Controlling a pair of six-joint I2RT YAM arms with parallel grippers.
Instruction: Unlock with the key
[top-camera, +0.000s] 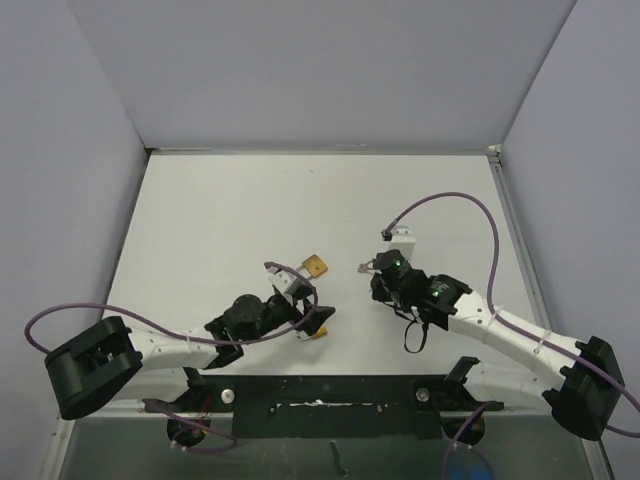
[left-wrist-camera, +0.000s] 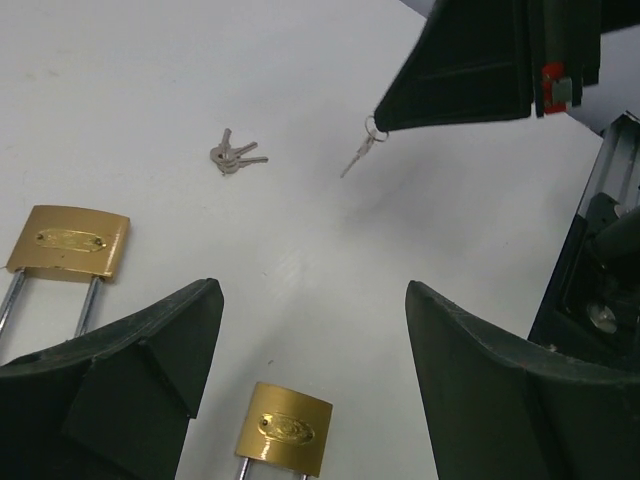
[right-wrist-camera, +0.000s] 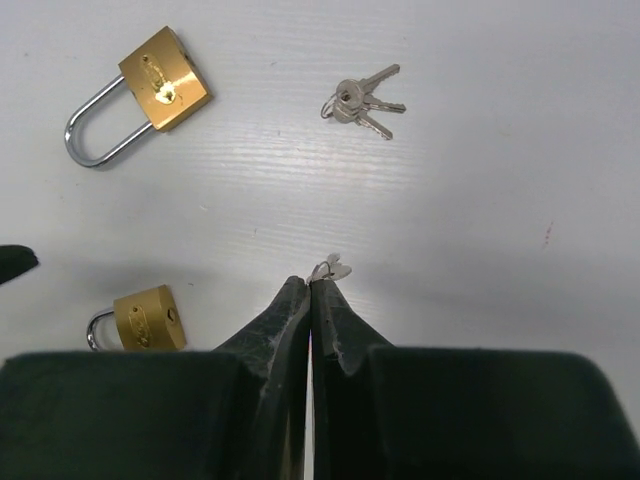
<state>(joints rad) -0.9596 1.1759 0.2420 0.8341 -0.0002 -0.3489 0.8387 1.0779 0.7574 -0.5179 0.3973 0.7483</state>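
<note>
My right gripper (right-wrist-camera: 312, 282) is shut on a small silver key (right-wrist-camera: 331, 268). In the left wrist view that key (left-wrist-camera: 358, 155) dangles on its ring from the right gripper's tip, above the table. A small brass padlock (left-wrist-camera: 289, 429) lies on the table between the wide-open fingers of my left gripper (left-wrist-camera: 312, 300), which touch nothing. This small padlock (right-wrist-camera: 149, 318) lies to the left of my right fingers. A larger brass padlock (right-wrist-camera: 160, 80) with a steel shackle lies farther off. From above, my left gripper (top-camera: 315, 312) and right gripper (top-camera: 372, 268) face each other near the table's middle.
A bunch of spare keys (right-wrist-camera: 361, 100) lies on the white table beyond the right gripper, also seen as the key bunch (left-wrist-camera: 236, 155) from the left wrist. The larger padlock (top-camera: 314, 266) sits between the two arms. A purple cable (top-camera: 450, 200) loops over the right side.
</note>
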